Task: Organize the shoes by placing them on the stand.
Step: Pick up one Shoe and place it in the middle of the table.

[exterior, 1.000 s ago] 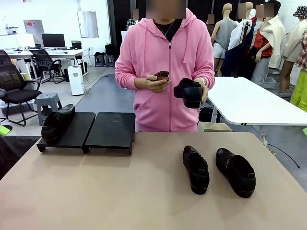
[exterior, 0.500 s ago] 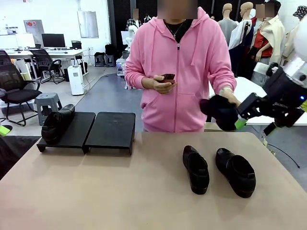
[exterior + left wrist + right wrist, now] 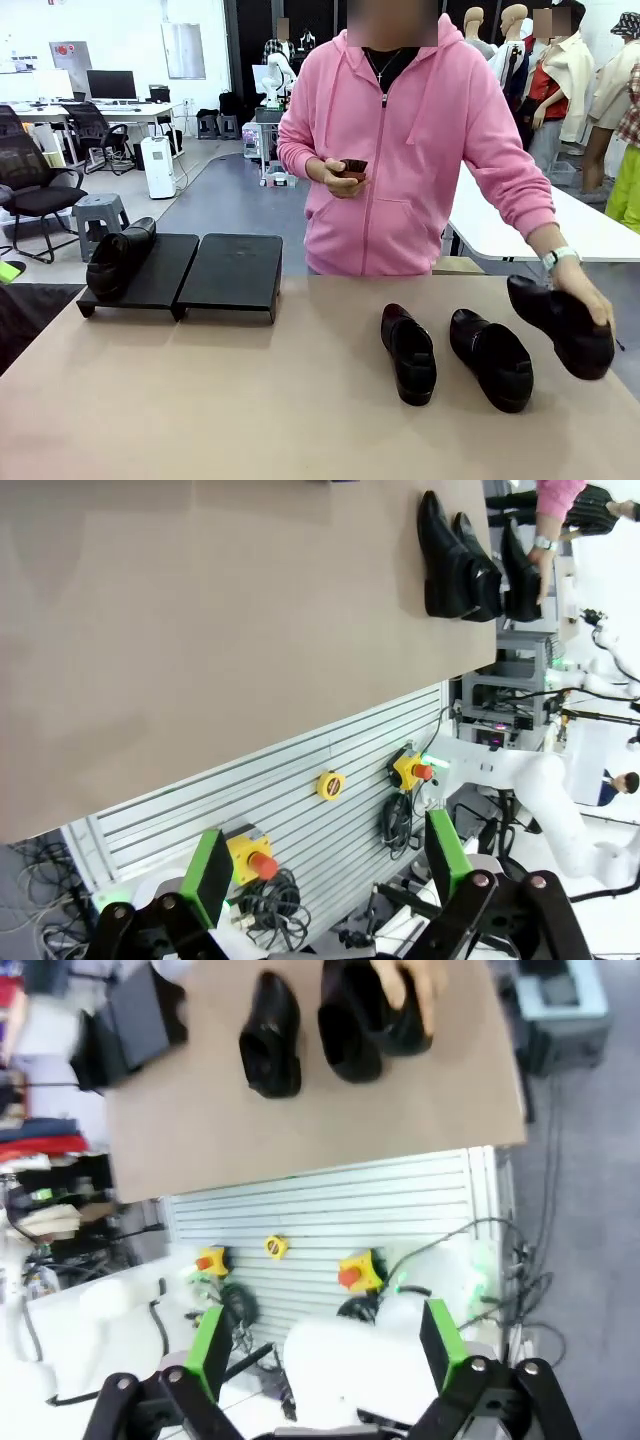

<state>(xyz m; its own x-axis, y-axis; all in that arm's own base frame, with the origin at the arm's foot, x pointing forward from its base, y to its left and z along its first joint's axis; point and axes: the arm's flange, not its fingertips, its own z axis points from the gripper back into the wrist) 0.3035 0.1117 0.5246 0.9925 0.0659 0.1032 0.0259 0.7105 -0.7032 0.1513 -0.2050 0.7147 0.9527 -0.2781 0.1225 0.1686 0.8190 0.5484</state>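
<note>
Resting on the left platform of the stand (image 3: 235, 268) is one shoe (image 3: 120, 258). A second shoe (image 3: 408, 352) and third shoe (image 3: 491, 358) lie side by side on the bench (image 3: 250, 400); a person's hand (image 3: 583, 292) holds the fourth shoe (image 3: 560, 328) just beside them. Left pincer (image 3: 327, 865) and right pincer (image 3: 325, 1343) both gape, empty.

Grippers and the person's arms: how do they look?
Left gripper and right gripper: black linkages, each with two flat green pads. The person wears a pink hoodie with long sleeves and a white wristband.
</note>
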